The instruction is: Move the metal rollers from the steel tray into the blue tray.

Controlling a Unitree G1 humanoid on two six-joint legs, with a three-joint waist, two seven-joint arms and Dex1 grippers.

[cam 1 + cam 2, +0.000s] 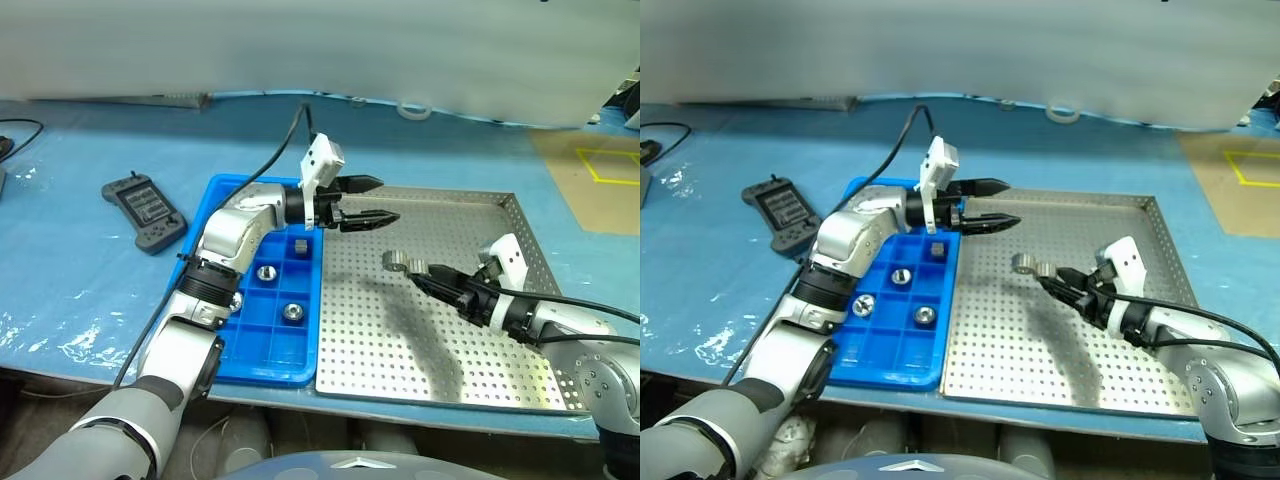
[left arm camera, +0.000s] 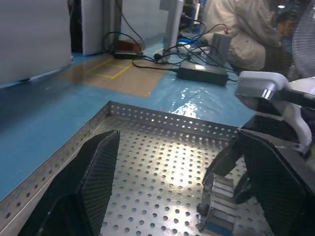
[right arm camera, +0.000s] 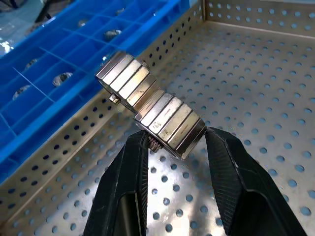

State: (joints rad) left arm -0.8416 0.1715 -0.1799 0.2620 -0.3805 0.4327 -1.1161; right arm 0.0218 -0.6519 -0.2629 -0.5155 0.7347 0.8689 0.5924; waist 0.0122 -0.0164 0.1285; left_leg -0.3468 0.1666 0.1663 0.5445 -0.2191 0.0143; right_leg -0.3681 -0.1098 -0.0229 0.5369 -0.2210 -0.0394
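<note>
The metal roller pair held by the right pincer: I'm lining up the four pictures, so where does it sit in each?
Left eye view: metal roller pair, centre, above the steel tray.
Right eye view: just right of centre.
Left wrist view: lower right, between that arm's fingers.
Right wrist view: centre, clamped in the right pincer.
Shared landmark: the steel tray's perforated floor.

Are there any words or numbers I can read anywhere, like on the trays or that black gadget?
No text can be read anywhere.
Black handheld controller: its screen shows marks too small and blurred to read.
Blue tray: no writing.
Steel tray: only holes, no writing.
Metal rollers held in the right tool: plain metal, nothing printed.
</note>
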